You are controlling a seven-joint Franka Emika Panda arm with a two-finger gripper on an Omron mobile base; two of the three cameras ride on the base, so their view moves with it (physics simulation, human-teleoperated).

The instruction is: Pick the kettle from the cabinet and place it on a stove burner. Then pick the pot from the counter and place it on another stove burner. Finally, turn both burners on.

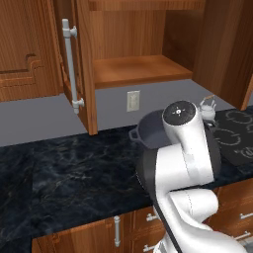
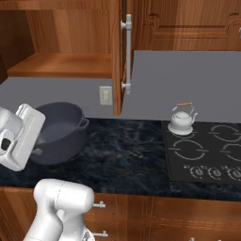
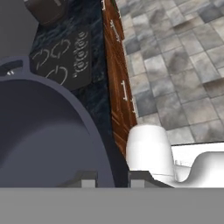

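Note:
The dark grey pot [image 2: 61, 132] stands on the black marble counter [image 2: 122, 150], under the open cabinet [image 2: 66, 63]. In the left base view my arm hides much of the pot [image 1: 148, 129]. My gripper [image 3: 112, 180] is at the pot's near rim [image 3: 52, 131], one fingertip inside the wall and one outside, the jaws open around it. The white wrist [image 2: 21, 134] leans in at the pot's left side. The small silver kettle [image 2: 182, 120] sits upright on the back-left burner of the black cooktop [image 2: 207, 150]; it shows as the kettle [image 1: 207, 108] beyond my arm.
The cabinet door [image 1: 84, 64] hangs open over the counter with its long silver handle [image 1: 71, 64], its shelf bare. A wall outlet [image 2: 106, 95] is behind the pot. The knobs [image 2: 207, 172] line the cooktop's front edge. Wooden drawers [image 3: 120, 87] and tiled floor [image 3: 175, 65] lie below.

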